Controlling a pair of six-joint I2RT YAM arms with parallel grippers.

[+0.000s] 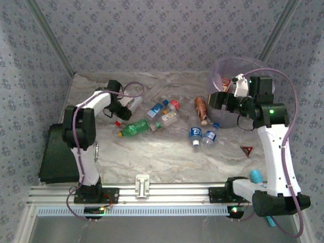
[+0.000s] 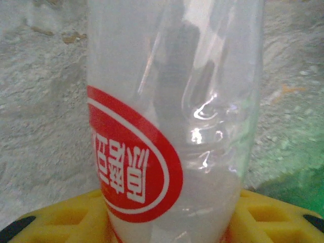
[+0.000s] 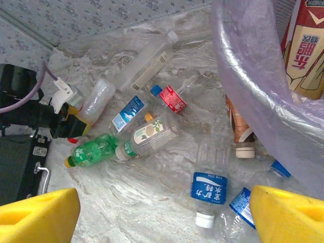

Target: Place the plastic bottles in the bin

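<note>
**Top external view: left gripper holds a bottle well away from the bin, right gripper open beside the bin**

The bin (image 1: 228, 68), round and lined with a pale lilac bag, stands at the far right of the marble-patterned table (image 1: 167, 162). The right gripper (image 1: 213, 99) hangs against the bin's left side. In the right wrist view its yellow fingers (image 3: 38, 212) are spread wide with nothing between them.

Far to the left of the bin, the left gripper (image 1: 127, 106) is closed on a clear red-labelled bottle (image 1: 134, 103). In the left wrist view that bottle (image 2: 172, 121) sits between the yellow pads (image 2: 66, 217), which meet its sides.

A brown bottle (image 1: 201, 109) lies just beside the bin's left wall. Two blue-labelled bottles (image 1: 195, 135) lie near the bin, to its left and nearer the arms. A green bottle (image 1: 134, 127) lies further left of the bin, among other loose bottles. Inside the bin, a red-and-cream bottle (image 3: 304, 45) shows past the liner's rim.
</note>
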